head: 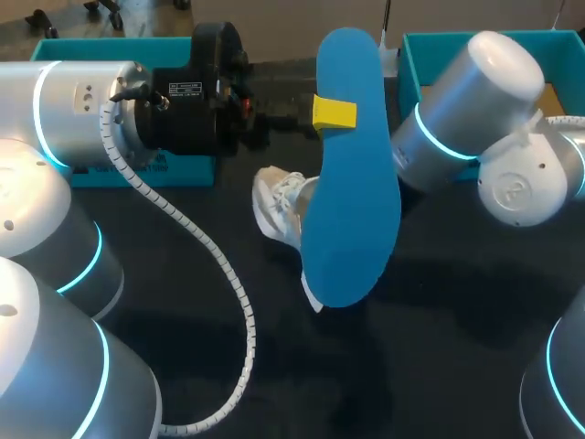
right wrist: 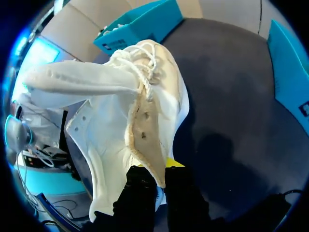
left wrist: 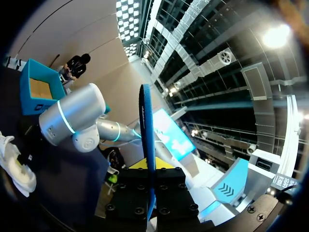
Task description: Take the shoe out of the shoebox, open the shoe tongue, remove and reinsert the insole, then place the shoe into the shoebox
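Left jaws are pinching the blue insole (head: 352,183) edge-on, right jaws are gripping the white shoe (right wrist: 130,111) by its opening edge. Probably worth angling the insole's toe in slowly.

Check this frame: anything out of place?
Nothing stands out. The insole is out of the shoe, pinched in the left gripper above it. The right gripper grips the shoe. That fits the insole step.

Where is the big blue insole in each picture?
Head view: insole in the middle, over the white shoe, held by the left hand.
Left wrist view: a thin blue edge standing between that hand's fingers.
Right wrist view: not in it.
Shared landmark: the white shoe, in all three.
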### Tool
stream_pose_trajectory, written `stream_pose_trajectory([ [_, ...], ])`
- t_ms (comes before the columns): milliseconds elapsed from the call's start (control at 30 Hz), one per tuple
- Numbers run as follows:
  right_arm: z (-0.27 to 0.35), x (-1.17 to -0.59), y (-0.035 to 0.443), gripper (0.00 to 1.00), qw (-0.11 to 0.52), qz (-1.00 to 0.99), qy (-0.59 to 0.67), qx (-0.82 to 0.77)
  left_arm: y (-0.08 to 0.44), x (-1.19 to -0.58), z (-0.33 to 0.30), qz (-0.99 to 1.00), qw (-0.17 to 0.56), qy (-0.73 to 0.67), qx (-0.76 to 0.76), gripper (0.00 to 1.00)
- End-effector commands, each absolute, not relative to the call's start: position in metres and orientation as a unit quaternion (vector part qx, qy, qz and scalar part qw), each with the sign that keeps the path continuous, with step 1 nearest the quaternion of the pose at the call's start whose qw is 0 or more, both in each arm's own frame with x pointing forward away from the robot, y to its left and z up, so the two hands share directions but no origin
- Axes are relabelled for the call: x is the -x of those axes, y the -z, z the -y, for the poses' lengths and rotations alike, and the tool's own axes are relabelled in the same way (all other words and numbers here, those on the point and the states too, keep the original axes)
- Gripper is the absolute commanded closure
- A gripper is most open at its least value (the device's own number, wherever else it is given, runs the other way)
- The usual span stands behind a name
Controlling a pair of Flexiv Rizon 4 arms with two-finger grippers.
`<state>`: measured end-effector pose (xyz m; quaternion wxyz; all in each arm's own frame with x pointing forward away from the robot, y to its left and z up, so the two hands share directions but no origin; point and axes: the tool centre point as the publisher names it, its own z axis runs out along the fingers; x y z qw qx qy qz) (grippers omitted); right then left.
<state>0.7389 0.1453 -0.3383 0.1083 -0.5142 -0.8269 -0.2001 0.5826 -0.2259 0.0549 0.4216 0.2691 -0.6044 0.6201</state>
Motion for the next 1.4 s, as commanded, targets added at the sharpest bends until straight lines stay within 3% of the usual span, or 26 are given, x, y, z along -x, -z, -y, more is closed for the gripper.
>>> stream_pose_trajectory([
  [33,-0.138,-0.734,0.336,1.00,0.105,0.803,0.202,0.551,-0.054,-0.582,0.229,0.603,0.421,-0.621,-0.269,1.00],
  [400,-0.134,-0.737,0.344,1.00,0.085,0.731,0.195,0.649,-0.054,-0.582,0.229,0.603,0.421,-0.621,-0.269,1.00],
  [800,-0.142,-0.737,0.370,1.00,0.057,0.733,0.206,0.645,-0.054,-0.582,0.229,0.603,0.421,-0.621,-0.269,1.00],
  [1400,-0.156,-0.729,0.396,1.00,0.070,0.718,0.208,0.660,-0.054,-0.582,0.229,0.603,0.421,-0.621,-0.269,1.00],
])
